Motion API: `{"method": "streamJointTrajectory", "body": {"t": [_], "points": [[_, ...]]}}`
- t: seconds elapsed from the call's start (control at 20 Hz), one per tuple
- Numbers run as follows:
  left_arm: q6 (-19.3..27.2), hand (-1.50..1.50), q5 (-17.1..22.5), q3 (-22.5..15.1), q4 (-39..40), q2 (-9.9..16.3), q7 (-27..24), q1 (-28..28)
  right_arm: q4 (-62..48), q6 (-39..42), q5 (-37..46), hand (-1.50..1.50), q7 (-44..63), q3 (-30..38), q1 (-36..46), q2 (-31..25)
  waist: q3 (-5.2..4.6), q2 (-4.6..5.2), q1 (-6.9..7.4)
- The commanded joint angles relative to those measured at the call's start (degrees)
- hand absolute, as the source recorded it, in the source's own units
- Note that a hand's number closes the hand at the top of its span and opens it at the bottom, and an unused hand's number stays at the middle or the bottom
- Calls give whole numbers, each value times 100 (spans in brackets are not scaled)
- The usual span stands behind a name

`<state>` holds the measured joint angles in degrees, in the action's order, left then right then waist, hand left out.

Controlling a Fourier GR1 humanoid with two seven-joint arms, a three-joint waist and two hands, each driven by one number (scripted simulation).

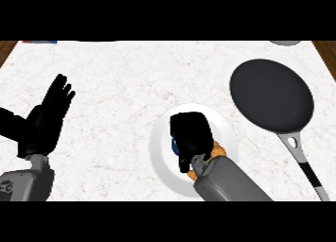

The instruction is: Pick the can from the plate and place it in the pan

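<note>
Right hand (192, 133) curls around the can (176, 145) on the plate (162, 156); pan (271, 94) at two o'clock; left hand (41, 120) open

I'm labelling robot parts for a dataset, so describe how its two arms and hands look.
Both forearms are grey, boxy casings ending in black hands with fingers and a thumb. The left forearm bears a small round dark marking on its casing; its left hand is wholly black. The right forearm is grey up to the wrist, below the black right hand.
</note>
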<state>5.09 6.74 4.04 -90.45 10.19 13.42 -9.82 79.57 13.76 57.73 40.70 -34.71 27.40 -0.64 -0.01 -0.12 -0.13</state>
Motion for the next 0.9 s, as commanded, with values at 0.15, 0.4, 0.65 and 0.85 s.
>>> {"method": "streamJointTrajectory", "body": {"t": [0.15,0.4,0.65,0.85], "points": [[-127,0,86,84,-102,28,-139,356,1425,10,1112,150,632,-276,396,-338,-3,-35,-15],[-13,0,-78,75,178,-4,-191,64,2712,1093,1252,150,1014,112,1009,-404,-3,-19,-57],[-147,0,26,117,-114,14,-123,281,2989,1381,1176,150,900,859,1054,-331,0,1,15],[30,0,-56,52,-278,23,467,-139,2999,871,1148,150,477,1438,701,-692,3,7,6]]}}
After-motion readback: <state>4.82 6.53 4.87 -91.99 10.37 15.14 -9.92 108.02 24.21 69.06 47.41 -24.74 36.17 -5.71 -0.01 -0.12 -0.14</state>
